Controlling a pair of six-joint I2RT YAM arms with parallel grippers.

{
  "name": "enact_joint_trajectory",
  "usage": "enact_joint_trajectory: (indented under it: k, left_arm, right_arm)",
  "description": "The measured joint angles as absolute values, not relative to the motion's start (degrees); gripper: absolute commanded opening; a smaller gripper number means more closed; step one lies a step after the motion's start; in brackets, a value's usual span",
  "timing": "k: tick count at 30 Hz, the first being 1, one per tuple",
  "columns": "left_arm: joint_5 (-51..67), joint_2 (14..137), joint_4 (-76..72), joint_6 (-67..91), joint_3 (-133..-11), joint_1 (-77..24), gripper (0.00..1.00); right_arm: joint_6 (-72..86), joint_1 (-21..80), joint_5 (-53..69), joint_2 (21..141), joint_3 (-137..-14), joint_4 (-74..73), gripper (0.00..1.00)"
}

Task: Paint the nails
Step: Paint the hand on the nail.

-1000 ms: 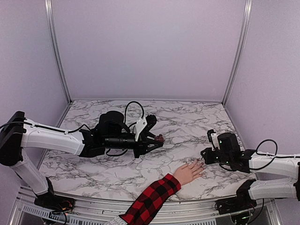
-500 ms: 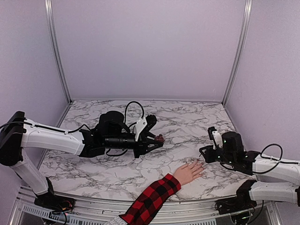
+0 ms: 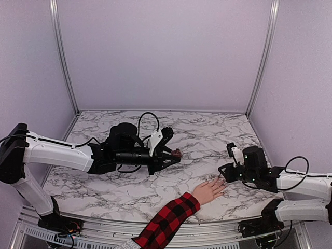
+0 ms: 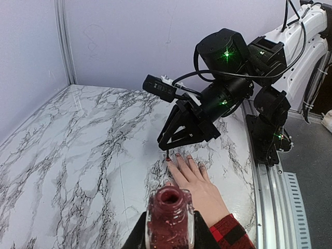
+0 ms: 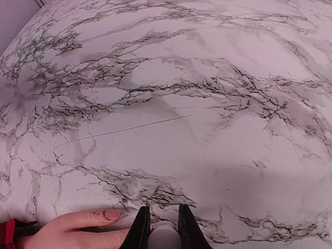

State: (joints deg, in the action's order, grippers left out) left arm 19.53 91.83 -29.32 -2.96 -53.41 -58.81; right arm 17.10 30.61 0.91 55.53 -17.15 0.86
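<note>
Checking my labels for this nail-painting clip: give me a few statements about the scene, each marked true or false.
1. The left tool holds a polish bottle with its mouth open. True.
2. The hand lies palm up. False: it lies palm down on the table, nails facing up.
3. The right tool stands wide open. False: it is shut on a white cap.
4. The right tool is at the hand's fingertips. True.
</note>
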Motion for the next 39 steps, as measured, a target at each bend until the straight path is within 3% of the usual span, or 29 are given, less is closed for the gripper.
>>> enact_joint_trajectory:
  k: [39]
  left_arm:
    - [19.51,91.83,-29.32,-2.96,-53.41,-58.63,0.0]
  right_arm:
    - [18.0,30.61,-3.2,60.29,-18.92,0.78,0.0]
